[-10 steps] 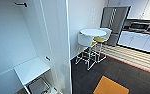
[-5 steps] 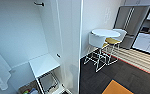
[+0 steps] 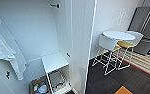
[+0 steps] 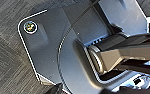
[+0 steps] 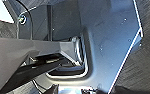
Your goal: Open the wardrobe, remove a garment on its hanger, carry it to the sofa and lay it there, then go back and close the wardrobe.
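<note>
The wardrobe [image 3: 41, 32] stands open right in front of me in the head view, its plain white inside facing me. Its right door [image 3: 82, 45] is swung out, edge towards me. A black hook [image 3: 55, 5] sticks out near the top of the inside. At the left, a white shirt [image 3: 3, 47] hangs on a hanger. Both wrist views look down on my own dark base [image 4: 66, 50] and the dark carpet [image 5: 146, 62].
A small white shelf unit [image 3: 54, 61] stands low inside the wardrobe, with a bin of small items [image 3: 39, 87] beside it. To the right are a round white table [image 3: 118, 35], white chairs [image 3: 107, 42] and a steel fridge [image 3: 144, 27]. An orange object [image 3: 123, 90] lies on the carpet.
The camera has swung left: the wardrobe's inside and the white shirt now take up the left half, and the table and chairs have slid to the right.
</note>
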Controlling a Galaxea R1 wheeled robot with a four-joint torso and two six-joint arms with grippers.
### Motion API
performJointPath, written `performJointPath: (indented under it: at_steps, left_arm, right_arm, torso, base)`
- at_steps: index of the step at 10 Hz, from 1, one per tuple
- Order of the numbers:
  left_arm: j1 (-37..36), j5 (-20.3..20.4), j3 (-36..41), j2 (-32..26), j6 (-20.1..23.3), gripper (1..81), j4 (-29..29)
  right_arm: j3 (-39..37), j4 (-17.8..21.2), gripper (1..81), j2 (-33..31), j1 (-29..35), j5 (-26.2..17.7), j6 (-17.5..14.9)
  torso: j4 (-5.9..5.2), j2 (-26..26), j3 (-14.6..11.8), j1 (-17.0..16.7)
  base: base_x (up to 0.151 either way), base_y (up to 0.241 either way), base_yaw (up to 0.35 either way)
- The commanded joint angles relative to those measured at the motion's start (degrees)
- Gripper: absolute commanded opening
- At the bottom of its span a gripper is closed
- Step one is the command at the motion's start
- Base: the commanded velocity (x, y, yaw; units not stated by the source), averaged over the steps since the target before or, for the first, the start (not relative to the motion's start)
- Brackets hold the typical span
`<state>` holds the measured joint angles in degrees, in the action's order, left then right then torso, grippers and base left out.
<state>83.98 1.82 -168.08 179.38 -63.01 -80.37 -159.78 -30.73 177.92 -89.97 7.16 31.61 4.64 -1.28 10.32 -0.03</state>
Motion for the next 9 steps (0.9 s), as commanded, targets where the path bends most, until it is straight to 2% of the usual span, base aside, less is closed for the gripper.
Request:
performJointPath:
  at_steps: [1,9]
  left_arm:
    - [-1.8,-2.6,-0.2,0.3,0.3,81.1,-0.6]
    - [-1.8,-3.4,-0.1,0.7,0.3,81.1,-1.3]
  right_arm:
    - [0.1,-0.4,81.1,0.3,1.2,-2.8,0.0]
    - [0.0,-0.5,81.1,0.4,1.6,-2.8,-0.1]
  torso:
    - [0.00,0.0,0.0,0.0]
    - [0.00,0.0,0.0,0.0]
  base:
    - [0.000,0.000,0.307]
    - [0.000,0.000,0.310]
